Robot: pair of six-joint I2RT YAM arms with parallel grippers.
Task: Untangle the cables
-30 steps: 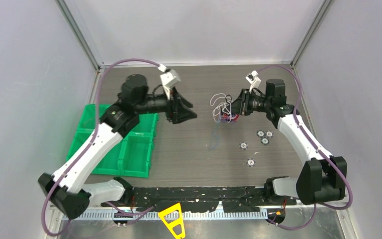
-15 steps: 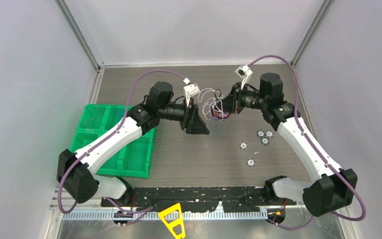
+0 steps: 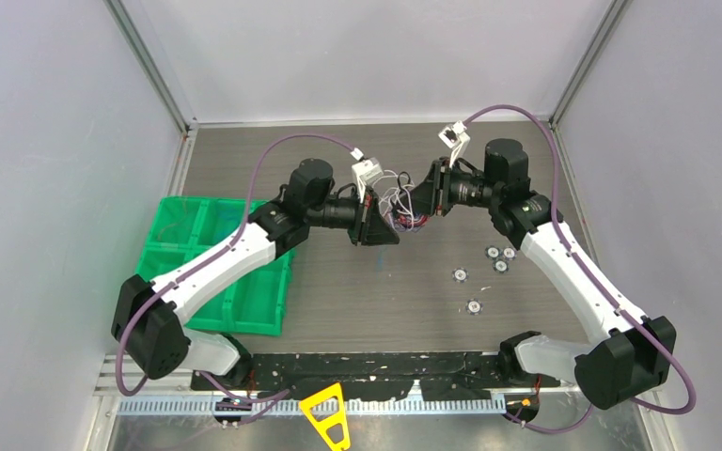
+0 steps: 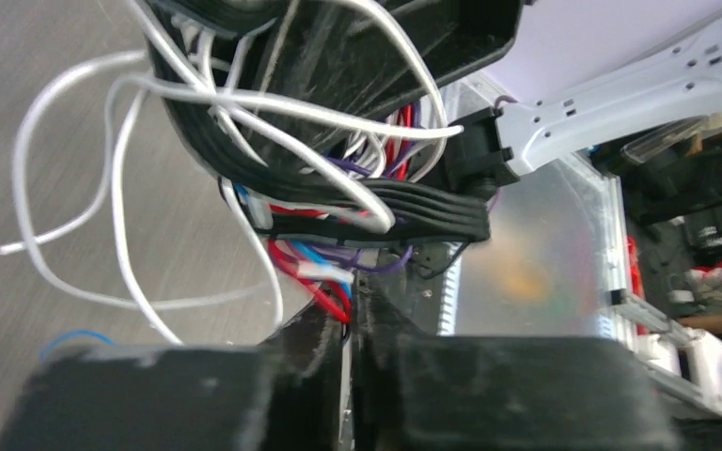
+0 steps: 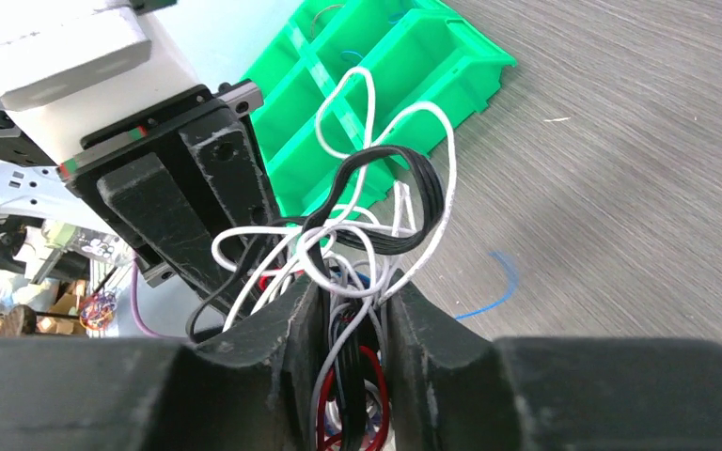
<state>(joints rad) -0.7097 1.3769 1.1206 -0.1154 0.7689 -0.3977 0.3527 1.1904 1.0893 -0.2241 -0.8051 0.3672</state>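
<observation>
The tangled multicoloured ball of thin cables (image 3: 400, 209) hangs above the middle of the grey wood-grain bench (image 3: 338, 291). The right gripper (image 5: 353, 303) is clamped on it and the left gripper (image 4: 350, 324) is pinched at its red strands. The green plastic bin (image 3: 249, 299) sits well apart.

Cables (image 3: 401, 212) between left tool (image 3: 386, 226), right tool (image 3: 424, 199)

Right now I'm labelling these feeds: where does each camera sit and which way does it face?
Top external: above, behind the left arm and right arm, looking down on the table; both show.
Left wrist: on its arm, looking along its fingers at the cable tangle and the right pincer.
Right wrist: on its arm, looking along its fingers at the tangle, left pincer and green bin.
Shared: the tangle, in all three.
</observation>
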